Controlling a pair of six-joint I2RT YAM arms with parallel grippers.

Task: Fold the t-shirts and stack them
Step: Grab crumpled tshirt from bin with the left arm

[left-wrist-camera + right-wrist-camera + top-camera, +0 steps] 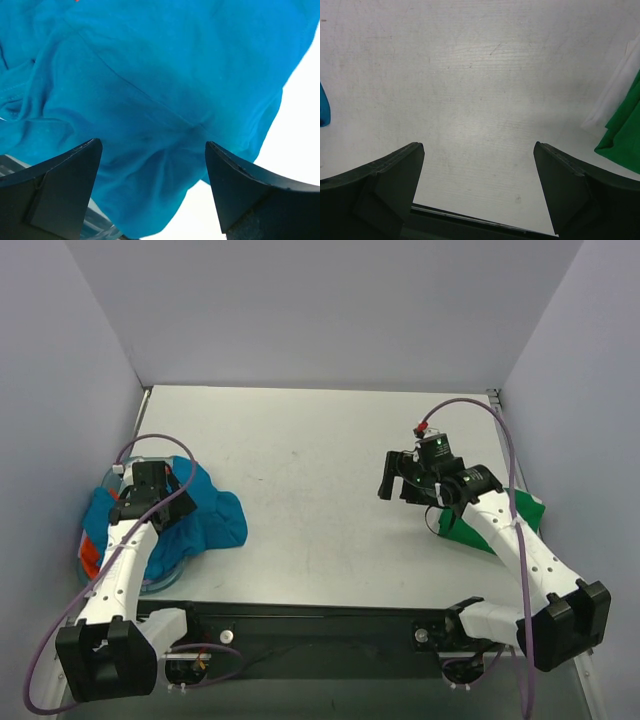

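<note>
Table (310, 460), white, mostly bare at centre. Blue t-shirt (210, 520) crumpled at 9 o'clock, partly draped over a clear tub (165, 581); tub mostly hidden, only parts of its rim show. Green t-shirt (528, 508) at 3 o'clock, largely covered by the right arm and cut off at the right wrist view's edge. Left gripper (152, 145) over the blue cloth, jaws wide apart; contact with the cloth unclear. Right gripper (478, 147) above bare table, jaws apart, nothing between. Orange scrap (90, 560) under the blue shirt at 8 o'clock, unidentifiable.
</note>
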